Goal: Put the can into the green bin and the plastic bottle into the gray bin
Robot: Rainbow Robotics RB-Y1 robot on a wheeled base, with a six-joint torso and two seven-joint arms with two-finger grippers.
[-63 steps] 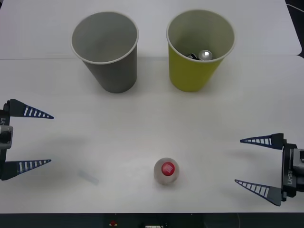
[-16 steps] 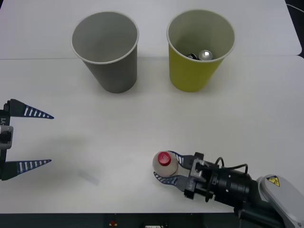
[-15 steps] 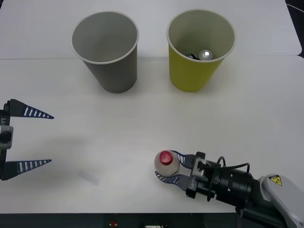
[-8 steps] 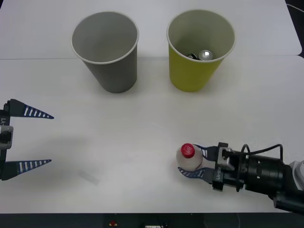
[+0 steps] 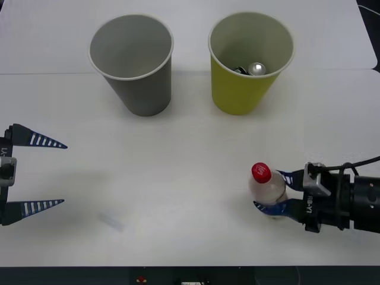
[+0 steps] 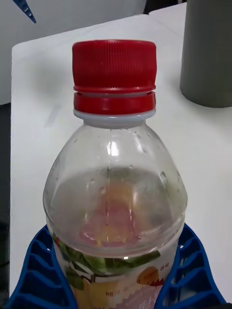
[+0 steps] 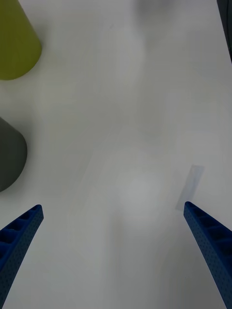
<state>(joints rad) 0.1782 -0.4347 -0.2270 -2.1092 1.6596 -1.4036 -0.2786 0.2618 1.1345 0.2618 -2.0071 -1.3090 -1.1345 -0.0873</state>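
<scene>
The gray bin (image 5: 132, 62) stands well ahead and left of the right gripper (image 5: 274, 193), which has its blue fingers (image 6: 189, 270) closed round the labelled belly of the plastic bottle (image 5: 265, 184), upright near the table's front edge. The bottle looks nearly empty, so probably light, thin-walled and slippery; the low grip seems sound. The left gripper (image 5: 32, 173) waits wide open at far left, holding nothing.

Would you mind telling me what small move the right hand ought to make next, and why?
Probably lift the plastic bottle higher and start carrying it toward the gray bin. The right hand is shut on the bottle near the table's front right, while that bin stands far off at the back left with a tall rim to clear. The can already lies in the green bin.
</scene>
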